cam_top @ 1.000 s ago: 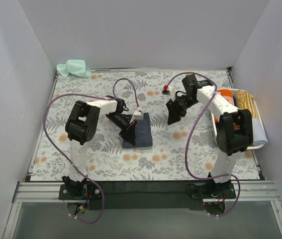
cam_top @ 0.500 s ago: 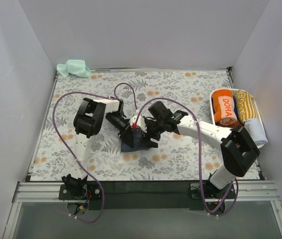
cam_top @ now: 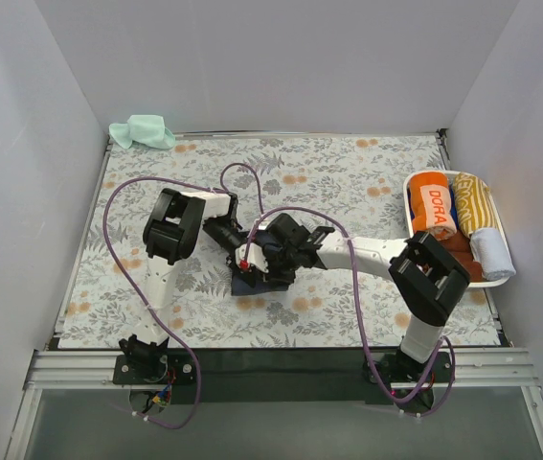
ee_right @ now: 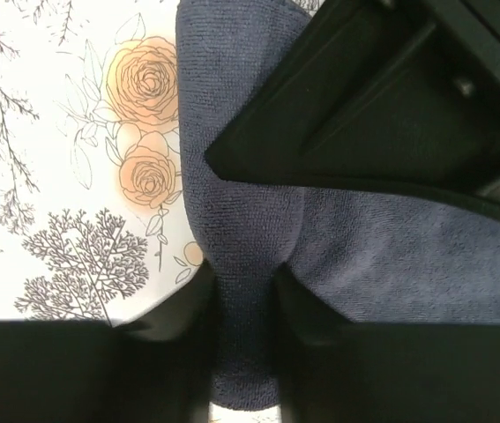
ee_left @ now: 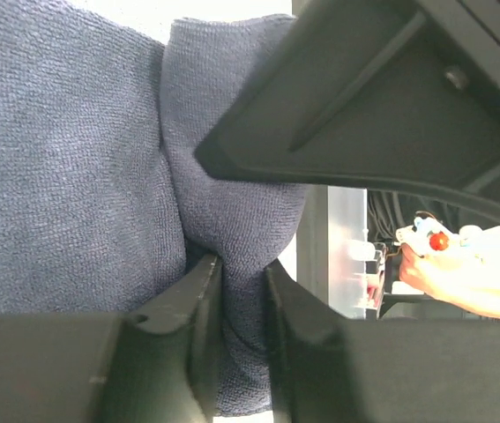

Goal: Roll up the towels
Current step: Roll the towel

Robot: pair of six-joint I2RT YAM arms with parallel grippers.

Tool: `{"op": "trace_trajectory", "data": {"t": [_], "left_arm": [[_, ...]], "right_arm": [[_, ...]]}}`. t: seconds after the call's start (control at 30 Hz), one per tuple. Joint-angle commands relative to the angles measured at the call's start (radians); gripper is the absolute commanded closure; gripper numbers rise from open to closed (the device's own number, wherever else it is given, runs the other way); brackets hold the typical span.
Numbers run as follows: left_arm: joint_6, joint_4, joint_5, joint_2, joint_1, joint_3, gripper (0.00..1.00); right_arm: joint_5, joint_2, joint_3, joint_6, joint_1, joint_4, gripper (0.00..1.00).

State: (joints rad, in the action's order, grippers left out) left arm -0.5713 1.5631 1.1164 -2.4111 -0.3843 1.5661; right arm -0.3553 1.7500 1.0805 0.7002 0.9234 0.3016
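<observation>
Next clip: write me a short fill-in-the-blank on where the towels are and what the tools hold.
1. The towel pinched by both the left tool and the right tool is coloured ____.
2. The mint green towel lies bunched at the far ____ corner of the floral table covering.
3. The orange towel lies rolled in the white basket at the table's ____ side.

Missing words: navy; left; right
</observation>
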Motion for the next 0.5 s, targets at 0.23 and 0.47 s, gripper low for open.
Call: {"op": "trace_trajectory", "data": {"t": [0.23,0.47], "left_arm": [[-0.013,-0.260,-0.119,0.190,0.142,-0.077,0.55],[0.045,-0.305,-0.007,0.426,0.367,-0.080,0.41]], "right_arm": [[-0.137,0.032,0.015,-0.018,0.000,0.168,0.99],[-0.280,0.158,0.119,-0.129,-0.040,0.303,0.99]]}}
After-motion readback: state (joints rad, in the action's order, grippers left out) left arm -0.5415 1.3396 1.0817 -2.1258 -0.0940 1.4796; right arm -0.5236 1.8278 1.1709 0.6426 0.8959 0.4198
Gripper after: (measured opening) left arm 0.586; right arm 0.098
